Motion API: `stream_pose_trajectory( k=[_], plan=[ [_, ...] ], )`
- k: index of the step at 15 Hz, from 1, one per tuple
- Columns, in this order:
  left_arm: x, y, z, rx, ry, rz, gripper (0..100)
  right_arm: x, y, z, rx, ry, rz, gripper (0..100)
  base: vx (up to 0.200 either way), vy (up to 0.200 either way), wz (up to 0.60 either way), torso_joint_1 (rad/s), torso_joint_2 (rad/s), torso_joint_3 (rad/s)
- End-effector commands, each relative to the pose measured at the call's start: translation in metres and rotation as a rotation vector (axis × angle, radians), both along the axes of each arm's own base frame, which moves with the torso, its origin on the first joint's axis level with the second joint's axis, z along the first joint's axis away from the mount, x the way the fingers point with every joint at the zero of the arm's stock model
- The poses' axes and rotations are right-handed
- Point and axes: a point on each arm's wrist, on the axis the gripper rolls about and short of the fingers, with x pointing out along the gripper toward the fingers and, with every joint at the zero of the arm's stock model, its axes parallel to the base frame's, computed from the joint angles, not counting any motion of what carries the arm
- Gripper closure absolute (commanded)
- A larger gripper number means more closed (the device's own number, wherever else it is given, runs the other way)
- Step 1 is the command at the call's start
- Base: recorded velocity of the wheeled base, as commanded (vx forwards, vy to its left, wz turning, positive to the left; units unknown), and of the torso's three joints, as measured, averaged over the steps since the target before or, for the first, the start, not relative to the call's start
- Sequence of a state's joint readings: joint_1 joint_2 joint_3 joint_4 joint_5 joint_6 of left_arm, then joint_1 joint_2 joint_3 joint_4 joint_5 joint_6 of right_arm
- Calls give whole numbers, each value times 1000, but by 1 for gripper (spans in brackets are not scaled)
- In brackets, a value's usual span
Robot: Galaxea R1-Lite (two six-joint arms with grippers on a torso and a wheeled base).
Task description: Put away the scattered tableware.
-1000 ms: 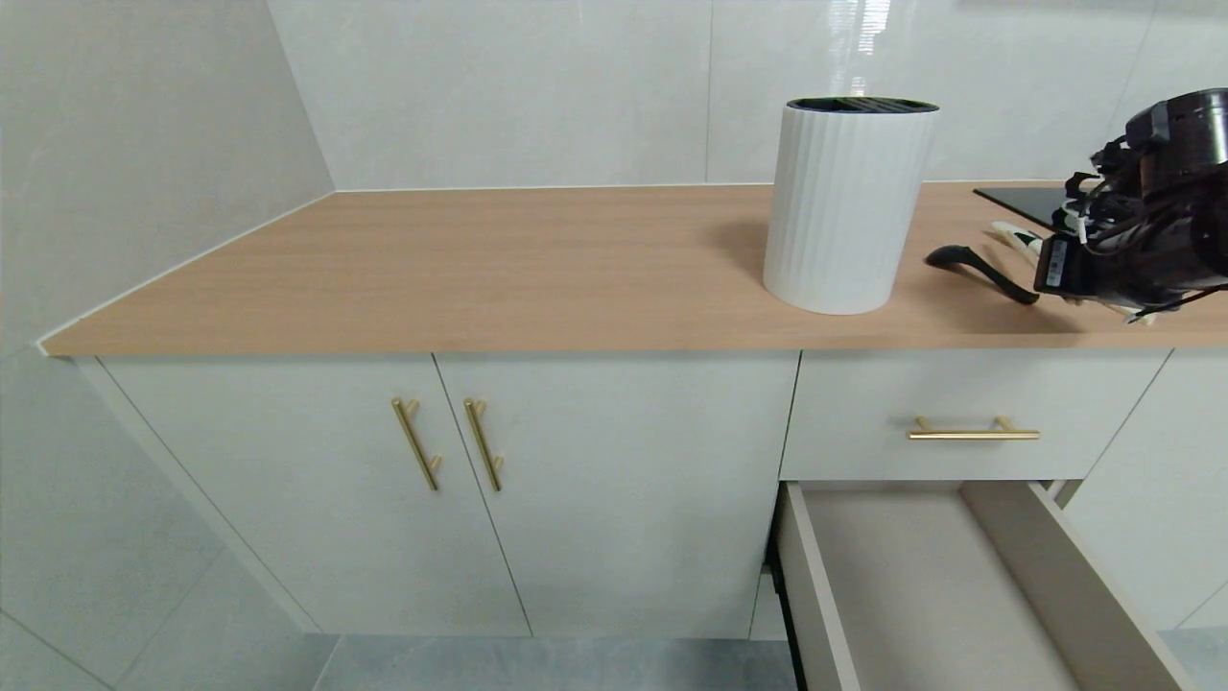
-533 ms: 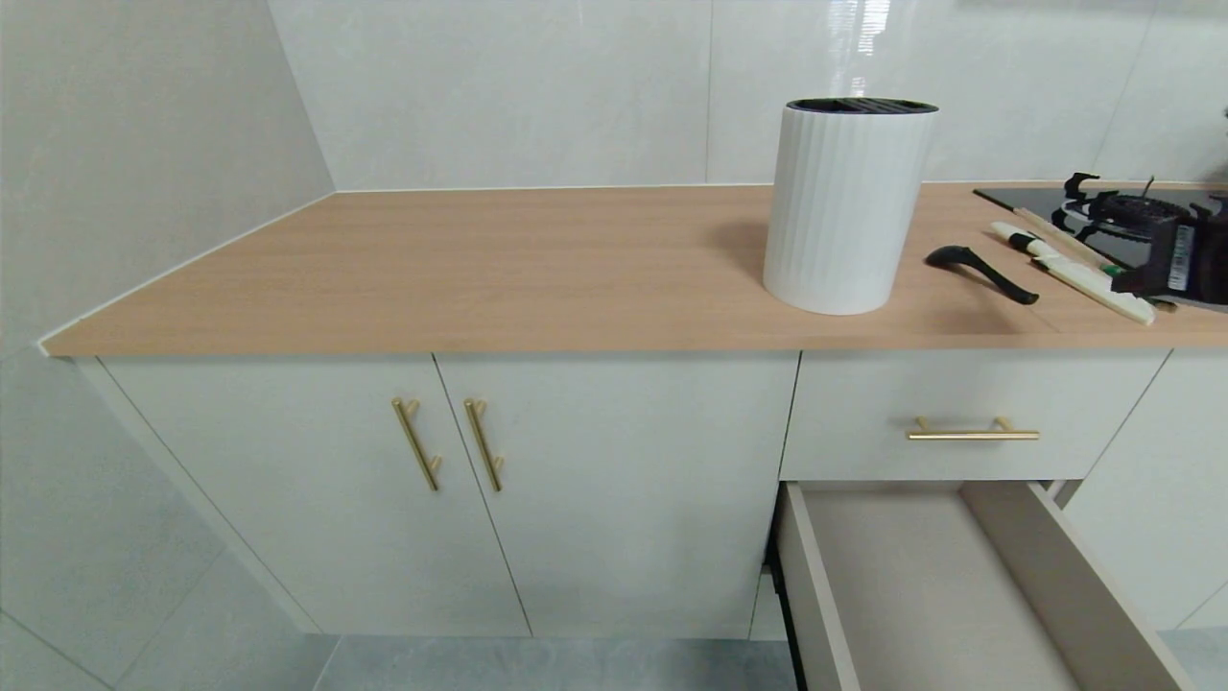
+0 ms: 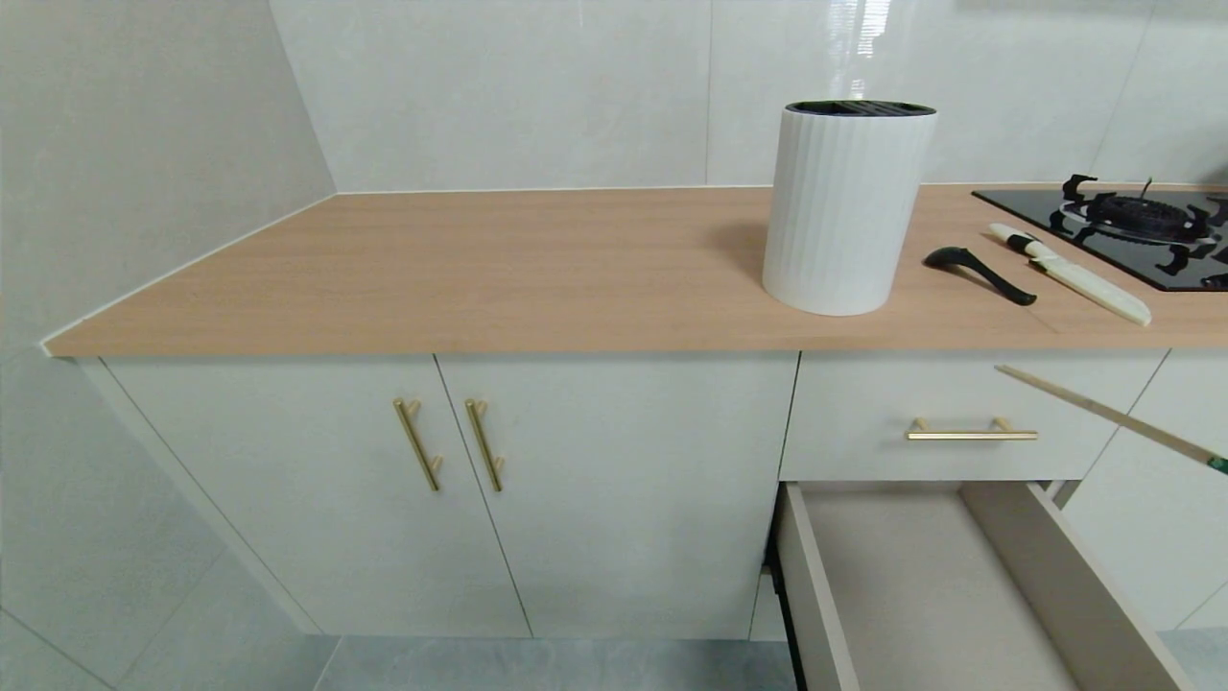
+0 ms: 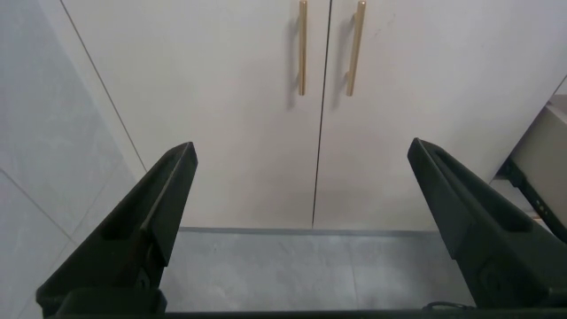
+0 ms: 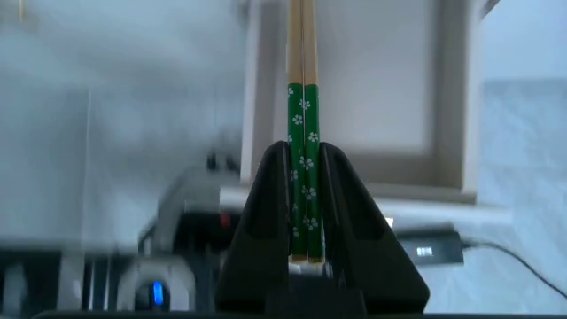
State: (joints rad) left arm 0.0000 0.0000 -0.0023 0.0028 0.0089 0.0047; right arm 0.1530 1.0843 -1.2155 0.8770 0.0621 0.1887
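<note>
Right hand [image 5: 301, 177] is clenched on a pair of pale wooden chopsticks with green flowered ends [image 5: 299, 53], gripped at the green part. The bare wood runs straight out ahead of the fingers. In the head view the chopsticks [image 3: 1103, 415] slant in mid-air in front of the closed upper drawer front [image 3: 959, 403], off the desk [image 3: 480, 269] and above the right side of the open beige drawer [image 3: 911, 576].

Key relation: the long axis of the chopsticks lines up with the depth of the open drawer [image 5: 372, 97], tips pointing into it, drawer below and ahead of the hand. Judgement: the carry is about done; next is to lower and let go so they lie lengthwise inside. Risk is the tips catching the drawer wall.

Left hand [image 4: 306, 230] is released, fingers wide apart, nothing between them. It faces the white cabinet doors with brass bar handles [image 4: 328, 53], low near the floor, well apart from the tableware.

Left on the desk: a black plastic spoon [image 3: 979, 272] and a cream-bladed knife [image 3: 1070, 272], side by side, between the tall white ribbed cylindrical holder [image 3: 849, 206] and the black gas hob [image 3: 1132, 226]. Both sit on the right side, so the right arm is nearer for them.
</note>
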Motion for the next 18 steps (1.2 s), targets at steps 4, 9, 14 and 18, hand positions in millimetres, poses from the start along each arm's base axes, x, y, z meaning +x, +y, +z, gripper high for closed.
stream_pose_trajectory(
  k=[4,9,14,18],
  plan=[
    [0,0,0,0,0,0,0,44,17,-49,-29,249,77,100,0,0,0,0,0,0],
    [0,0,0,0,3,0,0,68,22,-71,-18,292,47,100,0,0,0,0,0,0],
    [0,0,0,0,3,0,0,72,23,-74,-16,309,42,100,0,0,0,0,0,0],
    [0,0,0,0,1,0,0,80,24,-82,-25,351,39,100,0,0,0,-19,54,37]
  ],
)
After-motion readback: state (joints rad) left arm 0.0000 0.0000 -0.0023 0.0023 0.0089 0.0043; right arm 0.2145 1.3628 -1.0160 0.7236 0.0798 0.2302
